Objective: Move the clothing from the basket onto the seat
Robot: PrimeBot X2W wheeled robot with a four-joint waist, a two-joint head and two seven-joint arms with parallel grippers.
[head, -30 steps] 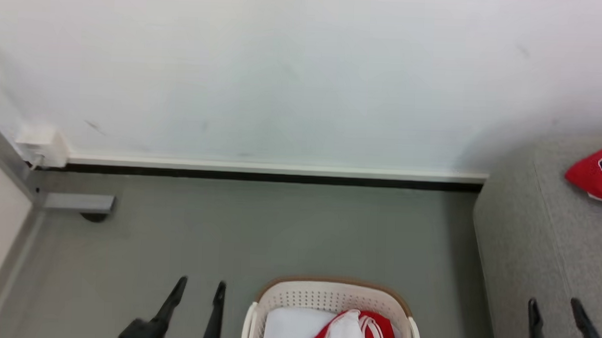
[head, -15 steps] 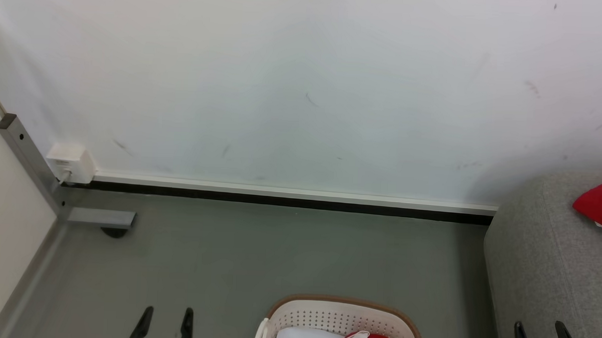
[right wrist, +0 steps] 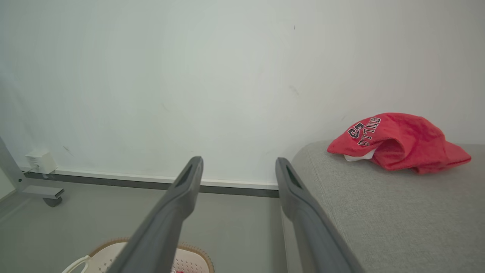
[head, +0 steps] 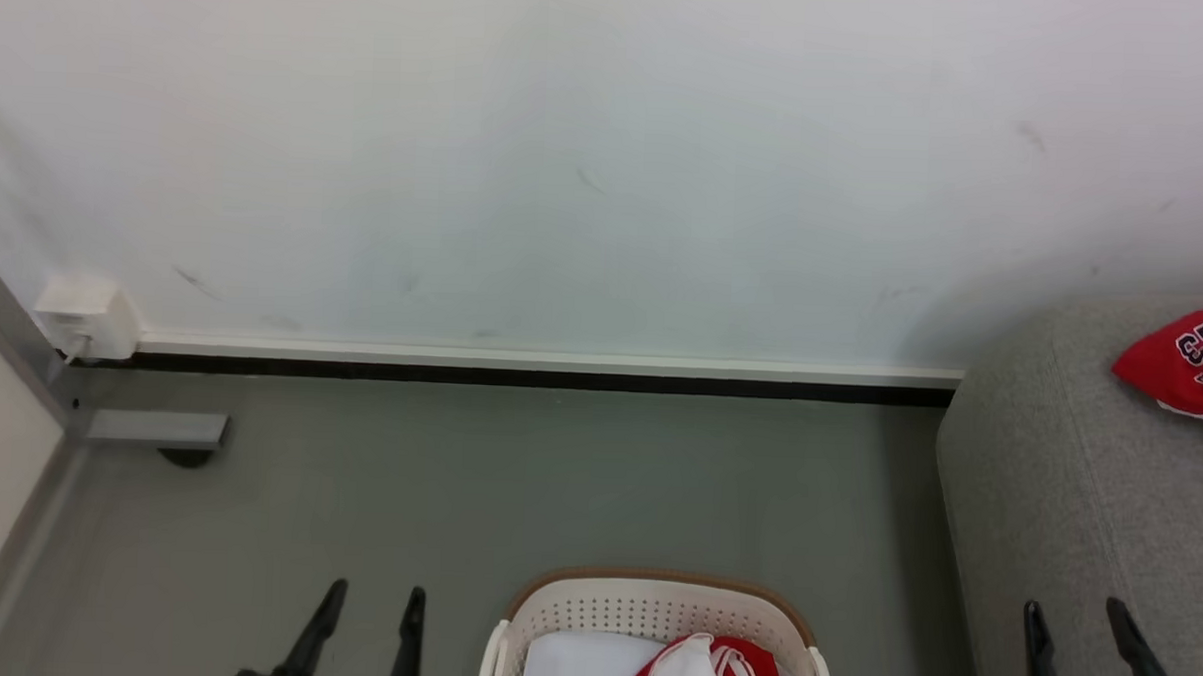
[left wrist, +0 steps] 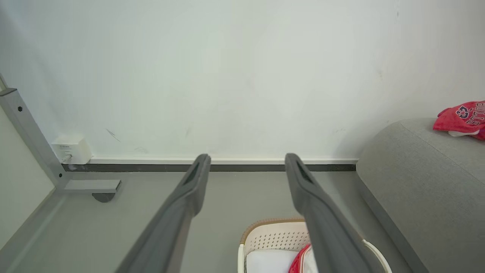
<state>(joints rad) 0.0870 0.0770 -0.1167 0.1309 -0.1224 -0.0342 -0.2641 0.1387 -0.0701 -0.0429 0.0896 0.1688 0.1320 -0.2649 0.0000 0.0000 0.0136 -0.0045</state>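
Seat (head: 1056, 514) is right of basket (head: 652, 608), with a strip of floor (head: 557, 477) between them. One red jersey (head: 1176, 358) is already on the seat, near the wall (head: 608, 158). The remaining clothing (head: 745, 668) is in the basket, red with white stripes, bunched beside white fabric (head: 575, 669).

It looks light and limp. I expect it to drape and trail on lift and possibly catch the rim. Best hold is likely a raised bunch on top, pinched deep, since a thin edge may slip.

Left gripper (head: 378, 590) is over the floor left of the basket, jaws apart, empty. Right gripper (head: 1072, 605) is over the seat front, jaws apart, empty.

Frame foot (head: 158, 430) and wall box (head: 87, 315) are far left, well clear. Only the basket wall and seat edge stand in the way.
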